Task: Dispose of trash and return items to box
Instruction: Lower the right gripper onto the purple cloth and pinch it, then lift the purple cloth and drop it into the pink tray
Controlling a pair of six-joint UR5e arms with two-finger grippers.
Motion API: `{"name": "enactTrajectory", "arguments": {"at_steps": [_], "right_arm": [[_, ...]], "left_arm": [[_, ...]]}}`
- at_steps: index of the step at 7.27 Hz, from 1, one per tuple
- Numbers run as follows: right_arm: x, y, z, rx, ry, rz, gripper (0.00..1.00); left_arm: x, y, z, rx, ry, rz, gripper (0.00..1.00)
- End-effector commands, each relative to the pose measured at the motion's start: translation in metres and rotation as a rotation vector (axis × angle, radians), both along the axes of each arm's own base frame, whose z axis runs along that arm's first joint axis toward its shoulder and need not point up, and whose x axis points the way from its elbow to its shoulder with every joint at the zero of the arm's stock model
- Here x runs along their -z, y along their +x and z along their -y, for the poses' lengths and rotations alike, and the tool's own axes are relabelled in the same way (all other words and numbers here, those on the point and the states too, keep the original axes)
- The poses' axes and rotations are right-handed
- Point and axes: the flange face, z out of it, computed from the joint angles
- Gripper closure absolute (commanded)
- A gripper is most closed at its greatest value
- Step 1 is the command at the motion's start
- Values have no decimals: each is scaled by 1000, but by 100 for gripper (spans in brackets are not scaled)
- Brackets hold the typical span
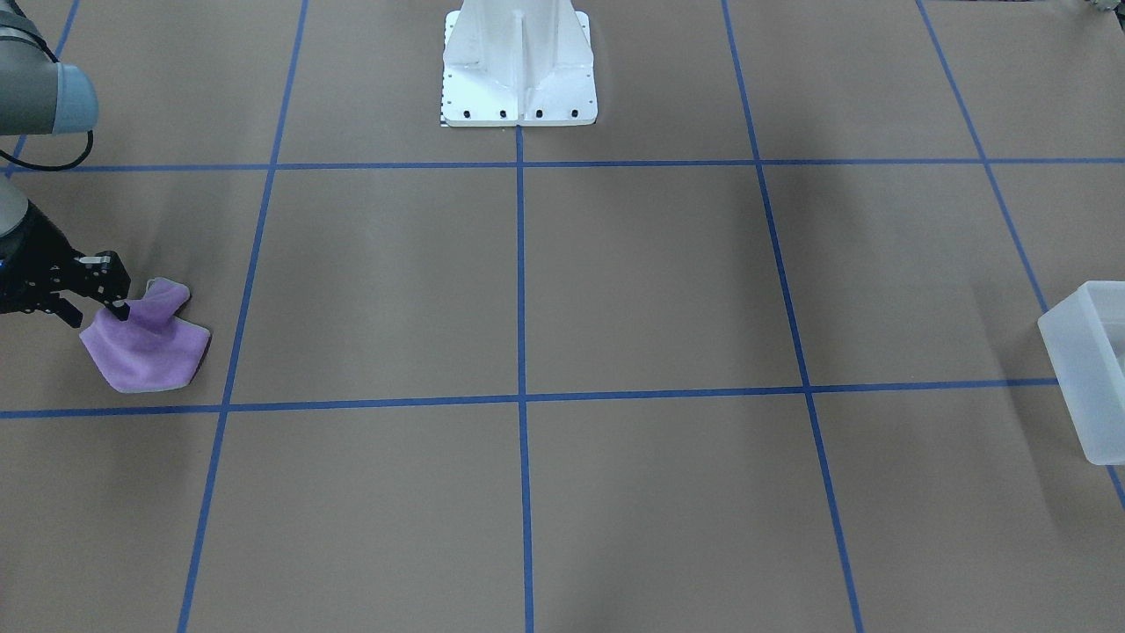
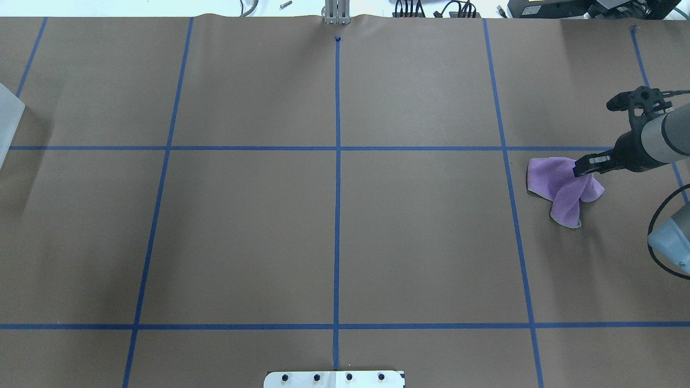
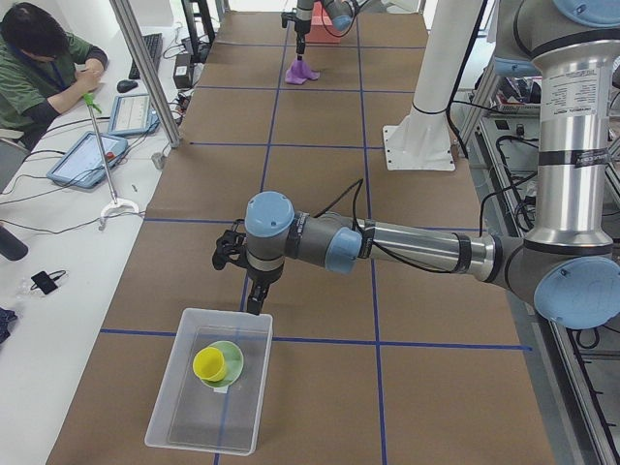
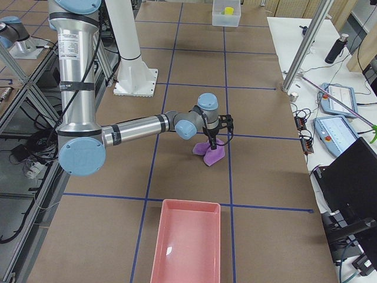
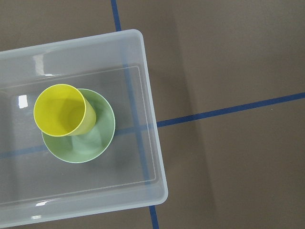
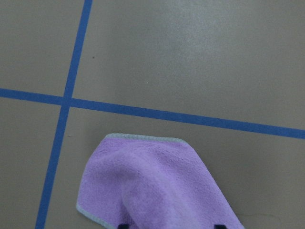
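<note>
I am seeing the yellow cup (image 5: 59, 109) sitting in the mint-green bowl (image 5: 95, 140), both resting inside the frosted box (image 5: 153, 143) at the left of the left wrist view. The left gripper (image 3: 254, 302) is hovering by the box's upper rim in the left side view; I cannot tell how its jaws stand. At the right edge of the overhead view, the right gripper (image 2: 581, 167) is closing over the purple cloth (image 2: 555, 180), its jaws drawn partly in. The cloth is lying on the brown tabletop (image 2: 334, 242).
</note>
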Motion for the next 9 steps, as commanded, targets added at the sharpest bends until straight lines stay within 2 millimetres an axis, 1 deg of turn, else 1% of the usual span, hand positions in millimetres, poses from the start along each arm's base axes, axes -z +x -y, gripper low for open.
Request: {"name": "enactTrajectory", "arguments": {"at_steps": [1,2,3,4,5,6,7,8,9], "right_arm": [[8,-6,0,9,15,6,100],[17,-4,-2,10,28,18,100],[27,10,-3,-1,43,36,100],[34,34,3,-32,38,54,100],[35,60,9,-56,27,75,100],[22,94,12,-38,55,53,100],[9,141,18,-4,70,18,100],[1,193,20,35,86,3,100],[-11,246,14,53,97,-9,100]], "left_arm": [[-1,0,0,0,0,-1,1],[-2,0,0,0,-5,0,1],[-4,0,0,-1,-5,0,1],[-5,0,0,0,-9,0,1],[-18,0,-1,-1,-46,0,1],[-37,0,-1,1,-87,1,1],[-52,-1,-4,1,-115,4,1],[-64,-3,-25,5,-133,0,1],[-56,-4,-43,6,-126,-4,1]]}}
